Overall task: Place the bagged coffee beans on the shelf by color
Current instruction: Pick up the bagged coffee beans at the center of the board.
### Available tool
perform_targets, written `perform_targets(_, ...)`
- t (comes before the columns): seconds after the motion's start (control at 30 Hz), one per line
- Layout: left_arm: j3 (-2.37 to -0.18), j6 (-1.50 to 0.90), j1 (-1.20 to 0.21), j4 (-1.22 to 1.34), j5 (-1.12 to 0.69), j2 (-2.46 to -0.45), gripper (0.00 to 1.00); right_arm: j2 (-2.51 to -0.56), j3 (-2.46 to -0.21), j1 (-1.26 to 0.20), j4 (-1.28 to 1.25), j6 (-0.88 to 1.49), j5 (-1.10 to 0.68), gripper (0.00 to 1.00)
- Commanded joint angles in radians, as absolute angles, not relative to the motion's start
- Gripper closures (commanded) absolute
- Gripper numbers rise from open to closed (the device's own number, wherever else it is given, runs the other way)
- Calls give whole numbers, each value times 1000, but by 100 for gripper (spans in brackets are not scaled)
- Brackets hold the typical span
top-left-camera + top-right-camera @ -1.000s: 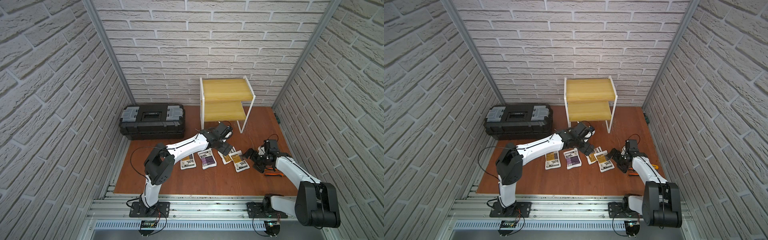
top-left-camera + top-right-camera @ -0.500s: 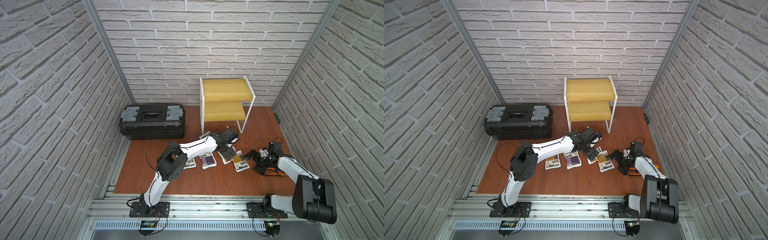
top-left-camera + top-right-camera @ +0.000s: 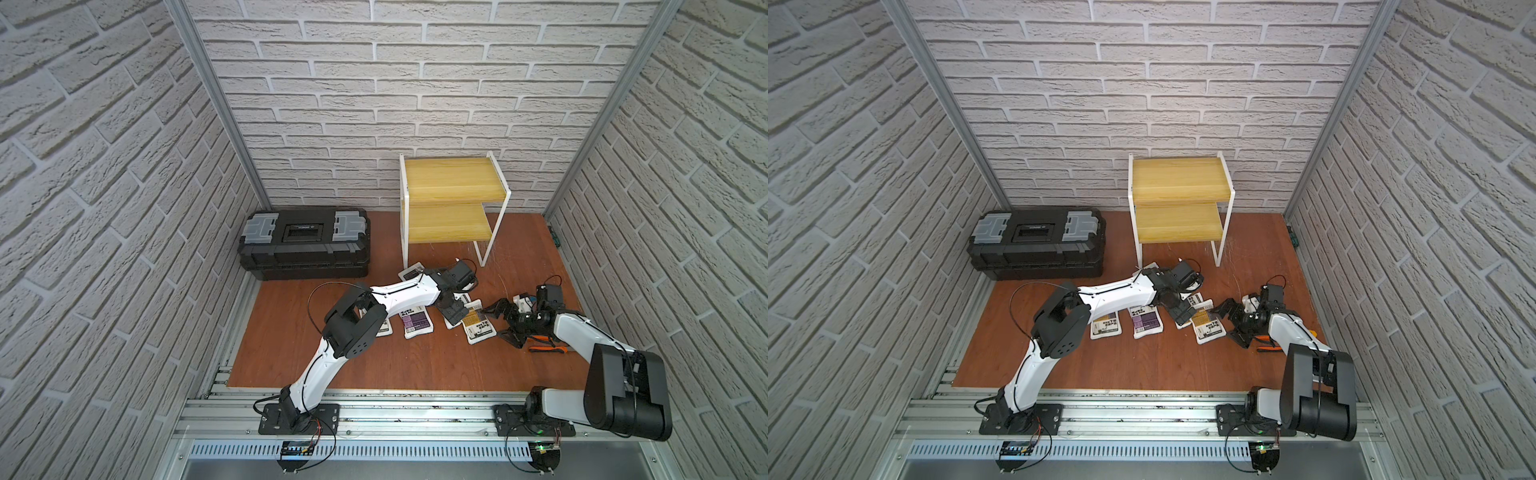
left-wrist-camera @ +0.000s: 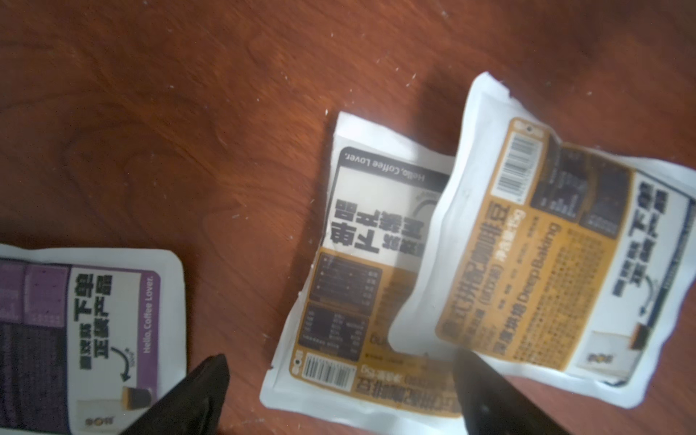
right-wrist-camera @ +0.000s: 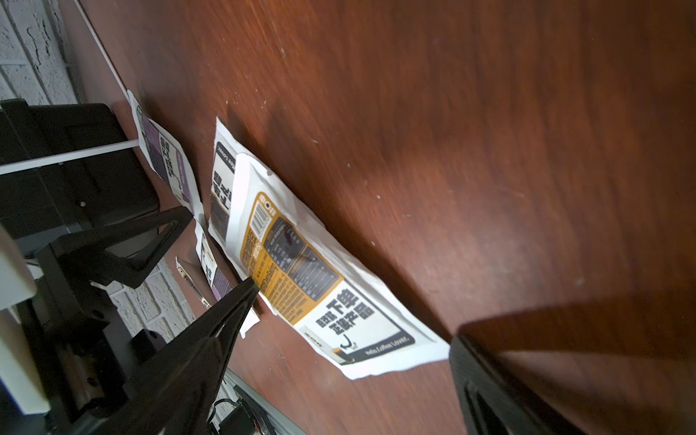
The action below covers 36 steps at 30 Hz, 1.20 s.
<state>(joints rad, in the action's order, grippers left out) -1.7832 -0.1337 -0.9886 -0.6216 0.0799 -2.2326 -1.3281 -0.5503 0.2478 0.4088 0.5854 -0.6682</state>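
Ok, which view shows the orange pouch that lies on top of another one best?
The left wrist view: the upper orange pouch is large, seen from above, its overlap plain. The right wrist view shows it slantwise; both top views show it small.

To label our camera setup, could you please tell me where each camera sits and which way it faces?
Both top views: overhead at the front, looking down toward shelf and toolbox; both arms show whole.
Left wrist: on the left arm, looking down; open left end effector frames the lower orange pouch.
Right wrist: low, skimming the table; open right end effector frames the upper orange pouch.
Shared: both wrist views show those overlapping pouches.
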Motion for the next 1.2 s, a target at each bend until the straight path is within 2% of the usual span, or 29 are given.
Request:
perform_targets(0.0,-1783,-129,-989,-617,87,-2253,1,-1346,-513,251,476,548,-618,1)
perform_targets(0.4,-1753,-131,-982,-594,75,-2251,1,-1285,-539,310,561,486,-535,0)
perform_targets(0.63,-1746,-129,-982,-586,68,-2248,1,-1383,-514,317,442,489,-691,0)
perform_targets(0.9,-1745,-130,-980,-584,61,-2245,2,-1461,-491,316,354,509,-796,14)
perform_targets(1.17,-1748,-132,-982,-579,55,-2246,1,-1438,-481,314,361,518,-822,39)
